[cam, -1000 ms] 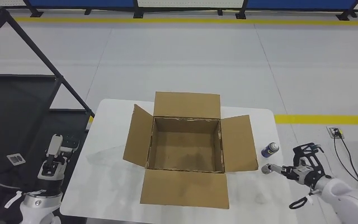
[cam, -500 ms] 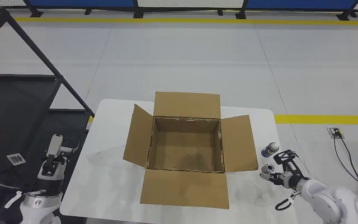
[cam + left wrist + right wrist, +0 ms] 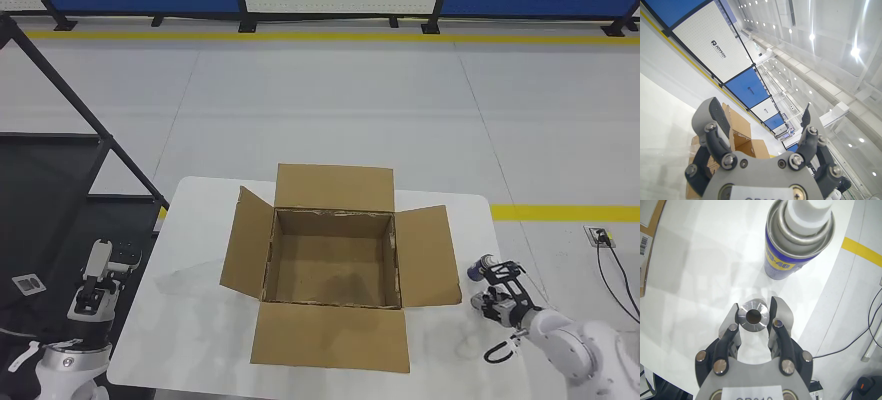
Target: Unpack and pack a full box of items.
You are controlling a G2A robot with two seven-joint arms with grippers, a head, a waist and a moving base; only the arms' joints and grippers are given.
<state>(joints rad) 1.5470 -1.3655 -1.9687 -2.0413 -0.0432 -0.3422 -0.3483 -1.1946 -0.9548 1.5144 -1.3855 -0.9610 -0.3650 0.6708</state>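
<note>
The right pincer (image 3: 755, 306) is closing on a shiny hollow metal cylinder (image 3: 753, 317), a blue spray can (image 3: 789, 251) just beyond; the left pincer (image 3: 762, 106) gapes wide.

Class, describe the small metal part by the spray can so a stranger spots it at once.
Start at the open cardboard box on the table; to its right stands a blue spray can. Beside it, between the right gripper's fingers, is the metal cylinder: short, shiny, with a hollow centre.
</note>
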